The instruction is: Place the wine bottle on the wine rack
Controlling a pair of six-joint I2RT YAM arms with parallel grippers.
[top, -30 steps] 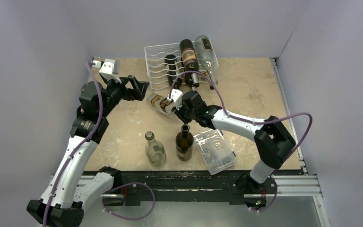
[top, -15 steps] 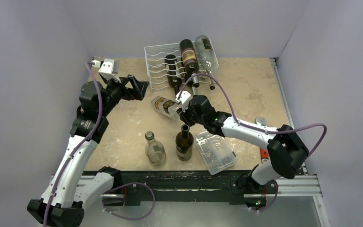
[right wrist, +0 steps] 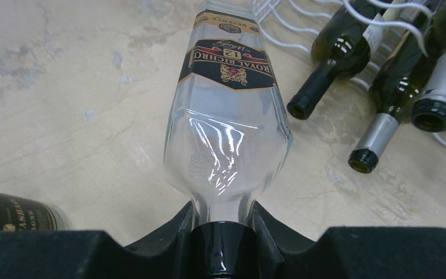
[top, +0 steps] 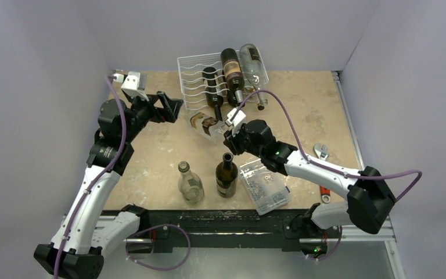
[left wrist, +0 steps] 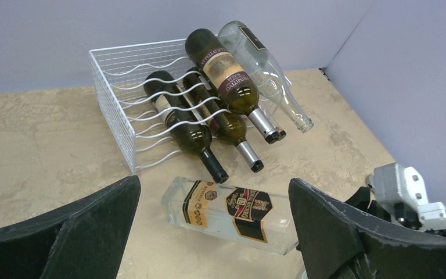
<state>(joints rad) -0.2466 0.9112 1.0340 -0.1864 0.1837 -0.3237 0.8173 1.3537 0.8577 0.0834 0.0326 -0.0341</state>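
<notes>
Right jaws: clenched on the dark-capped neck of the clear square-sided glass bottle with a black-and-gold label. Neck sits in the notch between my pads; grip looks centred.

Bottle position: held tilted in the air above the tan table, base pointing at the near left corner of the white wire wine rack, just short of it. Not in any cradle.

Left jaws: released, spread wide, holding nothing, hanging near the rack's left side.

Rack: three dark glass bottles and two clear ones fill the middle and right. Left cradles look free.

Step, as I judge it: bottle grasped, carry to rack beginning. Next: lift the base clear of the front wire, line the bottle up with a free left cradle, feed it base-first. Held only by the neck, the body may droop or swing, so go slow.
</notes>
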